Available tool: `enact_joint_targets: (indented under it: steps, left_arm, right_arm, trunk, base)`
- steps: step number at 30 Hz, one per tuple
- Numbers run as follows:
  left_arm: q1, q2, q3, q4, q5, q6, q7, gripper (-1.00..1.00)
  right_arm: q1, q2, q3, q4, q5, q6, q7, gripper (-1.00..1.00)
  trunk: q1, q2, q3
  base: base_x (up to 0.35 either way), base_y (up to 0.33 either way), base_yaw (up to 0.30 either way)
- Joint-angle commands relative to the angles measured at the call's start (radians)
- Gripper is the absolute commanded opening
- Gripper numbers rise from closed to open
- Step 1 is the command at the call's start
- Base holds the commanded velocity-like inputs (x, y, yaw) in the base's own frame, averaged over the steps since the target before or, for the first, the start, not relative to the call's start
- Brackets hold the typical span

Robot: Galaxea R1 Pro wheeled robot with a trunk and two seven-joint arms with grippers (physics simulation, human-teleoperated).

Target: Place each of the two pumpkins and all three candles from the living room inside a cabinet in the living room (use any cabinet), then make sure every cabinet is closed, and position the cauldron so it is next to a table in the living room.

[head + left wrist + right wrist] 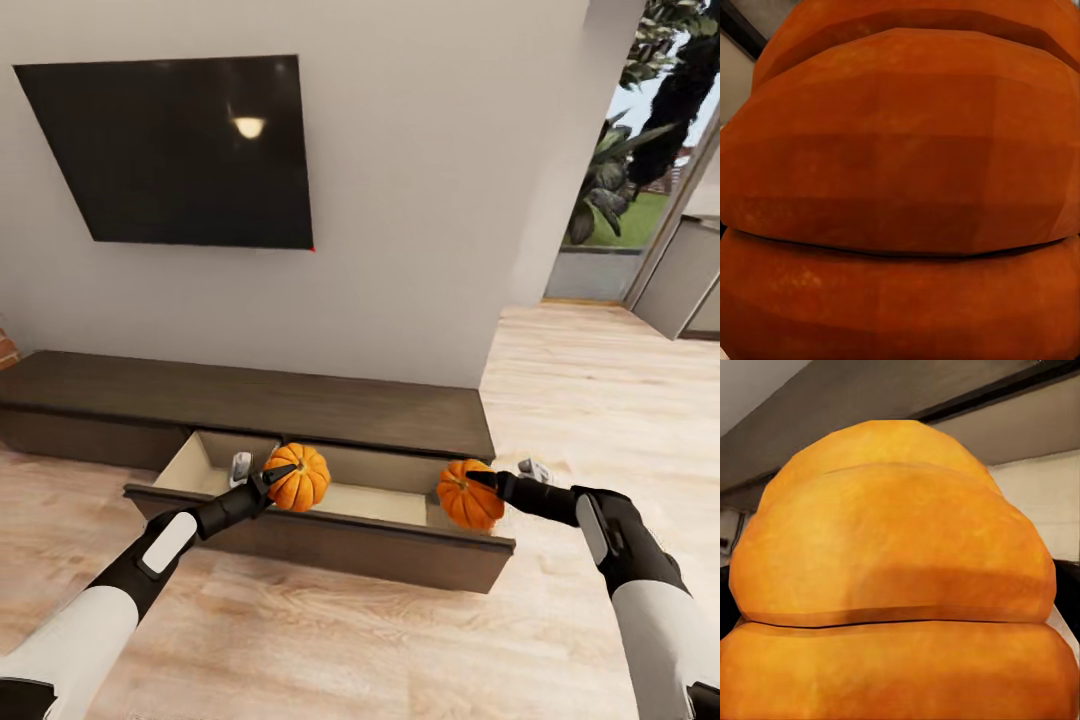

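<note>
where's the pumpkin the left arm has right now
In the head view, the left tool holds the pumpkin over the open drawer of the cabinet, left of centre.

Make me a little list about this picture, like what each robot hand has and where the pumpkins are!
left hand: left gripper shut on the left pumpkin
right hand: right gripper shut on the right pumpkin
where the pumpkins are: held up over the open drawer, one near its middle, one near its right end
cabinet: long dark cabinet under the TV
near the left pumpkin: a small pale part of the left gripper's wrist
floor: light wood
</note>
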Motion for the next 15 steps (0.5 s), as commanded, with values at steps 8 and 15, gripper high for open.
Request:
enact_joint_targets:
  steps: [8, 15]
  left_arm:
    - [0.0, 0.001, 0.0, -0.001, 0.002, 0.002, 0.0, -1.0]
    - [0.0, 0.0, 0.0, -0.002, -0.001, 0.002, 0.0, -1.0]
  right_arm:
    - [-0.003, 0.107, -0.018, -0.007, 0.001, -0.016, -0.007, -1.0]
    - [0.005, 0.106, -0.025, 0.007, 0.0, -0.019, -0.006, -1.0]
  trunk:
    - [0.0, 0.0, -0.004]
    - [0.0, 0.0, -0.002]
  base:
    - [0.288, -0.041, 0.222]
    - [0.337, 0.0, -0.074]
